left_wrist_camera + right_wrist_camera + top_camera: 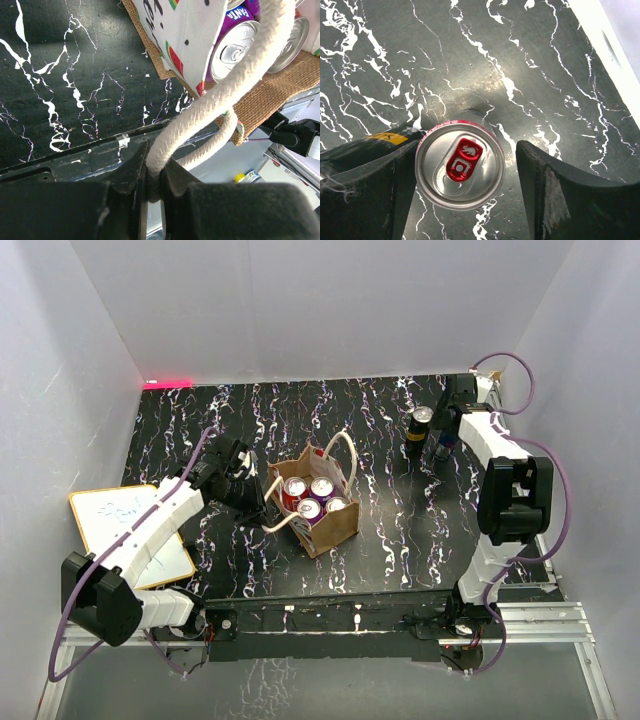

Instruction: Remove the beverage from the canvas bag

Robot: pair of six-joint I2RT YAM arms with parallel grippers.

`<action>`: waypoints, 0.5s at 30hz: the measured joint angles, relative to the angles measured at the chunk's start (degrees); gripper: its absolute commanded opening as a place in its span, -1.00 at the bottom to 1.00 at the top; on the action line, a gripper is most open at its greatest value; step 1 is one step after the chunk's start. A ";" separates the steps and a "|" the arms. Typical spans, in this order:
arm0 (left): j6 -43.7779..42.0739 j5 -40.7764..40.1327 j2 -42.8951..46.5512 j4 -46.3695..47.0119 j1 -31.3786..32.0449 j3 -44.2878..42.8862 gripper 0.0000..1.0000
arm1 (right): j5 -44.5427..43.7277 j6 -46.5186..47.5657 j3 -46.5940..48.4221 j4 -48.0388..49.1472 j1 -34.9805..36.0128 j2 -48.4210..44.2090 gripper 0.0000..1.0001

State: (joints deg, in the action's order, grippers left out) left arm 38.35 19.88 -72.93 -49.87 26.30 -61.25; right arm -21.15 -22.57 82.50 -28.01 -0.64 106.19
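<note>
The canvas bag [335, 527] stands mid-table with several beverage cans [310, 498] upright inside. My left gripper [255, 508] is at the bag's left side, shut on one cream rope handle [225, 90], which runs up from between the jaws toward the bag [270, 95] and its cans [237, 50]. At the far right, my right gripper [440, 438] hangs over a silver-topped can with a red tab [460, 165] that stands on the table. The right gripper [467, 172] is open, with a gap between the can and the right finger [555, 190].
A black can with a yellow label [420, 428] stands just left of the right gripper, seen also as the black can [370, 147] in the right wrist view. A white board [130, 530] lies at the left table edge. White walls enclose the table.
</note>
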 measured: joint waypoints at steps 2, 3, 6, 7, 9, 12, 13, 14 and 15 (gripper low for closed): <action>0.04 0.00 0.17 -0.04 0.00 0.00 -1.00 | 0.04 0.15 0.00 0.04 -0.37 -0.24 0.63; 0.09 0.02 0.33 -0.04 0.00 0.00 -1.00 | 0.04 0.17 0.00 0.00 -0.50 -0.42 0.66; 0.42 0.11 1.42 0.13 0.00 0.07 -1.00 | 0.13 0.22 0.00 -0.39 -0.74 -2.03 0.68; 0.55 0.13 1.86 0.15 0.00 0.13 -1.00 | 0.20 0.20 -0.04 -0.74 -0.72 -2.95 0.68; 0.85 0.28 2.71 0.22 0.00 0.31 -1.00 | 0.92 -0.11 -1.03 -1.40 -0.72 -6.51 0.68; 1.29 0.70 3.82 0.66 0.00 0.57 -1.00 | 3.15 -1.51 -4.68 -2.58 -0.63 -14.62 0.68; 1.38 0.90 4.07 0.96 0.00 0.76 -1.00 | 4.48 -2.05 -6.73 -2.84 -0.63 -17.90 0.68; 1.51 1.11 4.17 1.25 0.00 0.98 -1.00 | 5.92 -2.64 -8.81 -3.15 -0.63 -20.76 0.68; 1.55 1.40 4.22 1.51 0.00 1.22 -1.00 | 8.81 -3.34 -12.57 -3.23 -0.63 -25.09 0.68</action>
State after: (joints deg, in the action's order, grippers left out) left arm 39.90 21.28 -68.71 -48.36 26.30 -60.03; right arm -12.34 -25.91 69.93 -31.24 -1.28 81.10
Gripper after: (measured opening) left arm 0.086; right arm 0.835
